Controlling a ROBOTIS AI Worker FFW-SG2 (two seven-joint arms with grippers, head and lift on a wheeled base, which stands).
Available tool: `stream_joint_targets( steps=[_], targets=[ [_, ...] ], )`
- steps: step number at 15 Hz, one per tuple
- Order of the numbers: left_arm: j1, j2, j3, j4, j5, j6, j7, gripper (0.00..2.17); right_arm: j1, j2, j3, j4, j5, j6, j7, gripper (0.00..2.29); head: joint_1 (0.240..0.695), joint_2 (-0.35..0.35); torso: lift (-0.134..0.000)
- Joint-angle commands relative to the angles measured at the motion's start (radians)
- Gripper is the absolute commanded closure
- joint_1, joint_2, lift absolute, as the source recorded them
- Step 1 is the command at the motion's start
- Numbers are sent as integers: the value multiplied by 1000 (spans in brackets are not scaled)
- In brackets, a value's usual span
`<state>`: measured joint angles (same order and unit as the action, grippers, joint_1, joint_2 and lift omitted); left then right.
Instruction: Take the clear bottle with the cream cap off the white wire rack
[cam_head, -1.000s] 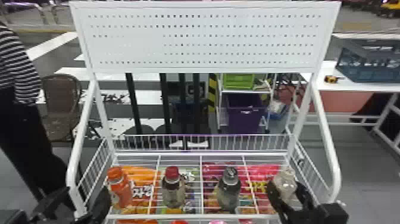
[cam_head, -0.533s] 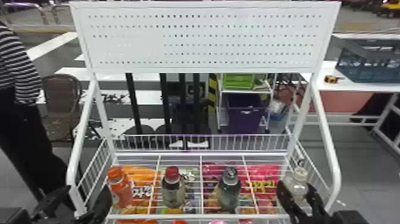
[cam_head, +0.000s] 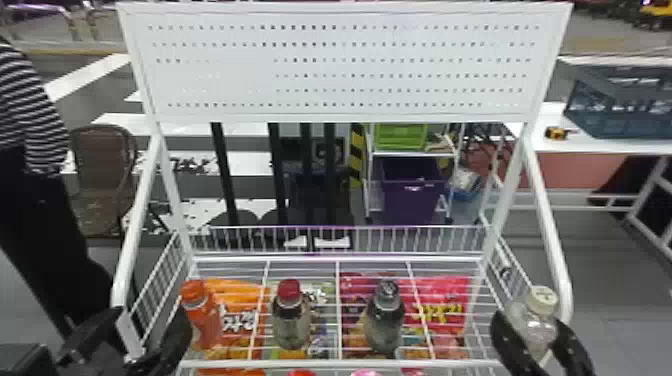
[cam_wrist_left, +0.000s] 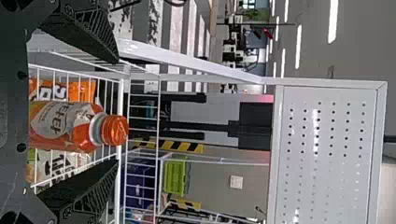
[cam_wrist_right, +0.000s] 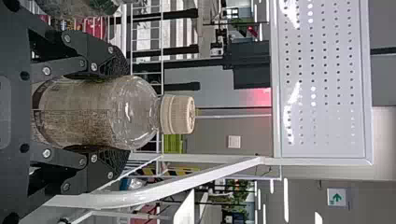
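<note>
In the head view my right gripper (cam_head: 536, 327) is shut on the clear bottle (cam_head: 534, 320) with the cream cap (cam_head: 542, 299), by the right side rail of the white wire rack (cam_head: 337, 258). The right wrist view shows the clear bottle (cam_wrist_right: 126, 112) squeezed between both fingers of my right gripper (cam_wrist_right: 128, 113), its cream cap (cam_wrist_right: 177, 114) beyond the fingertips. My left gripper (cam_head: 142, 327) stands open at the rack's left side rail. From the left wrist, an orange bottle (cam_wrist_left: 65, 126) appears in the gap of my left gripper (cam_wrist_left: 116, 112), touching neither finger.
On the rack stand the orange bottle (cam_head: 202, 320), a red-capped bottle (cam_head: 291, 320) and a dark-capped bottle (cam_head: 385, 322). Snack bags (cam_head: 442, 315) lie under the wires. White curved tubes (cam_head: 550, 225) flank the rack, and a perforated panel (cam_head: 240, 75) rises behind.
My right gripper has carried the clear bottle to the right, from above the rack's right part to its right side rail. The left arm has stayed where it was.
</note>
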<state>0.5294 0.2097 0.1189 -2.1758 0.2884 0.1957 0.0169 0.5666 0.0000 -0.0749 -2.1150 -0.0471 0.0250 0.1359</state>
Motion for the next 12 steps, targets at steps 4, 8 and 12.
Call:
stream_joint_targets(
  steps=[4, 8, 12],
  targets=[
    [9, -1, -12, -10, 0, 0, 0, 130, 167, 1, 10, -129, 0, -75, 5, 822, 499, 0, 0],
    [24, -1, -12, -35, 0, -3, 0, 130, 211, 1, 1, -151, -7, -78, 5, 822, 499, 0, 0],
    [31, -1, -10, -39, 0, -3, 0, 130, 219, 1, -2, -154, -8, -105, 5, 822, 499, 0, 0]
  ],
)
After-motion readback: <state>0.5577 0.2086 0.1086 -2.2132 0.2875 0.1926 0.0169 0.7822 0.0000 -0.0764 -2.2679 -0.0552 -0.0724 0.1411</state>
